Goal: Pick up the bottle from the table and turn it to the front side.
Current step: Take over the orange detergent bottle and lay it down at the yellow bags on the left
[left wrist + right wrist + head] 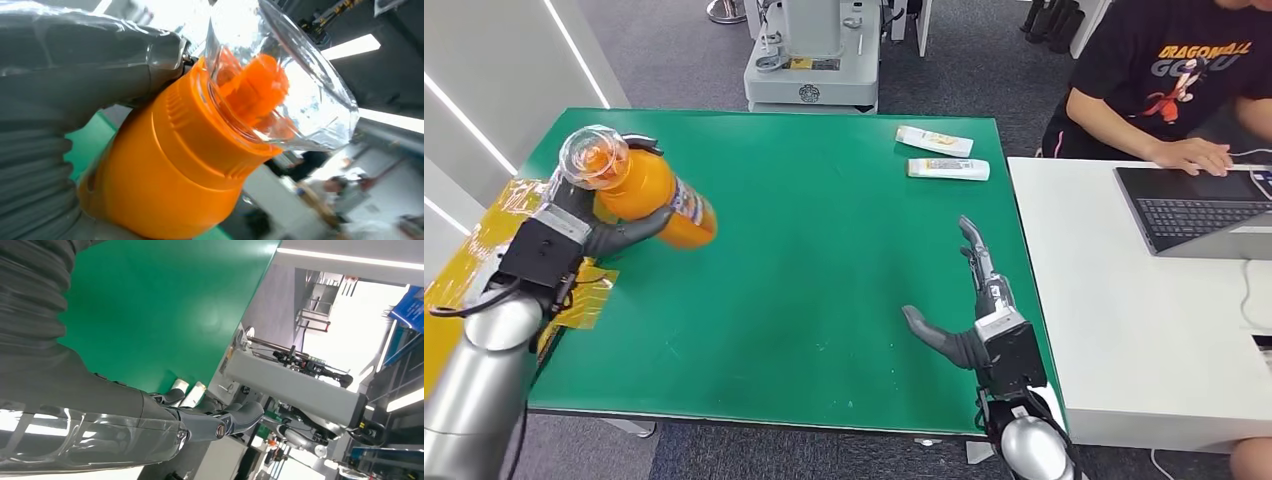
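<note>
My left hand (589,225) grips an orange bottle (649,190) and holds it tilted above the left part of the green table (804,260). Its clear cap points toward the camera and its base points over the table. From the left wrist, the orange bottle (175,165) with its clear cap (295,85) sits right against my left hand (75,75). My right hand (969,310) hovers over the table's right front part, fingers spread, holding nothing. The right wrist view shows my right hand (165,415) with fingers stretched out past the table.
Two small white packets (934,141) (948,169) lie at the table's far right. A person (1164,75) sits at a white desk (1124,330) on the right, a hand resting at the edge of a laptop (1199,205). Yellow sheeting (484,245) covers the left edge. A grey machine (814,60) stands behind the table.
</note>
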You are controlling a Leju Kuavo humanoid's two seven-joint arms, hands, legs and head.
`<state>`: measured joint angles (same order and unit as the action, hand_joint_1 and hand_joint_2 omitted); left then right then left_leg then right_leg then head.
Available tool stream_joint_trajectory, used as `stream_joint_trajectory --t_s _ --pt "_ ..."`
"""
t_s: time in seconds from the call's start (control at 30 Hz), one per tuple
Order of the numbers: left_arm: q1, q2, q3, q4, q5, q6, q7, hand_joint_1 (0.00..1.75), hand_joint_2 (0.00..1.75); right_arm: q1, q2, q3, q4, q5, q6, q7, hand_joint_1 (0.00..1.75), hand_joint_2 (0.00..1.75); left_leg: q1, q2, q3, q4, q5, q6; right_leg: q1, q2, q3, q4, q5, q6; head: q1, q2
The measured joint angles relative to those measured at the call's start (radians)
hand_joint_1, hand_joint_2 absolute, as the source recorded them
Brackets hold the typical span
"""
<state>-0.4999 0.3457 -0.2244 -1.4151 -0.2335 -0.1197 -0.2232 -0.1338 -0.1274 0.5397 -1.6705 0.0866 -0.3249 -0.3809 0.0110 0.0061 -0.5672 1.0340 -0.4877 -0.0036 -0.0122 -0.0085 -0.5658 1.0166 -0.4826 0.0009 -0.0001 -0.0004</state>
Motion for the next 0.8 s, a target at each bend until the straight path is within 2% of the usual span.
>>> stream_joint_trajectory --t_s 0.1,0.2,0.27,0.37,0.5,0.6,0.73,0.8 --pt "-0.054 0.062 0.0 0.028 -0.035 -0.033 0.008 1.75 1.75 0.027 0.0 -0.008 -0.023 0.01 0.007 0.002 0.0 1.75 0.0 0.001 0.0 0.0 0.0 0.0 0.0 0.001 -0.001 0.0 0.0 0.0 0.0 0.0" --pt "-0.081 0.098 -0.003 0.043 -0.063 -0.055 0.018 1.75 1.75 0.036 0.0 -0.013 -0.035 0.011 0.016 0.003 0.0 1.75 0.0 0.001 0.0 0.0 0.0 0.0 0.0 0.001 -0.001 0.001 0.0 0.0 0.0 0.0" --pt "-0.104 0.157 -0.023 0.055 -0.122 -0.108 0.031 1.75 1.75 0.038 0.001 -0.015 -0.038 0.008 0.035 0.005 0.0 1.75 0.0 0.004 -0.001 0.0 0.0 0.0 0.0 0.003 -0.002 0.001 0.001 -0.001 0.0 0.0" --pt "-0.16 0.272 -0.063 0.09 -0.189 -0.193 0.02 1.75 1.75 0.041 0.002 -0.016 -0.04 0.007 0.059 0.01 0.0 1.75 0.0 0.008 -0.001 0.0 0.0 -0.001 0.0 0.007 -0.004 0.001 0.002 -0.003 0.0 0.0" --pt "-0.223 0.366 -0.11 0.118 -0.235 -0.252 0.021 1.75 1.75 0.042 0.007 -0.016 -0.041 0.007 0.078 0.014 0.0 1.75 0.001 0.008 -0.001 0.0 0.001 -0.001 0.0 0.007 -0.005 0.002 0.002 -0.003 0.0 0.0" --pt "-0.234 0.387 -0.125 0.12 -0.246 -0.264 0.026 1.75 1.75 0.042 0.009 -0.016 -0.041 0.007 0.086 0.014 0.0 1.75 0.001 0.008 -0.002 0.0 0.001 -0.001 0.001 0.007 -0.005 0.002 0.002 -0.003 0.0 0.0" --pt "-0.252 0.516 -0.222 0.119 -0.294 -0.298 0.049 1.75 1.75 0.044 0.023 -0.016 -0.045 0.012 0.12 0.021 0.0 1.75 0.0 0.008 -0.002 0.0 0.001 -0.001 0.0 0.008 -0.005 0.002 0.002 -0.003 0.0 0.0" --pt "-0.247 0.541 -0.242 0.116 -0.297 -0.298 0.046 1.75 1.75 0.044 0.026 -0.016 -0.045 0.012 0.126 0.023 0.0 1.75 0.0 0.008 -0.002 0.0 0.001 -0.001 0.0 0.007 -0.005 0.002 0.002 -0.003 0.0 0.0"
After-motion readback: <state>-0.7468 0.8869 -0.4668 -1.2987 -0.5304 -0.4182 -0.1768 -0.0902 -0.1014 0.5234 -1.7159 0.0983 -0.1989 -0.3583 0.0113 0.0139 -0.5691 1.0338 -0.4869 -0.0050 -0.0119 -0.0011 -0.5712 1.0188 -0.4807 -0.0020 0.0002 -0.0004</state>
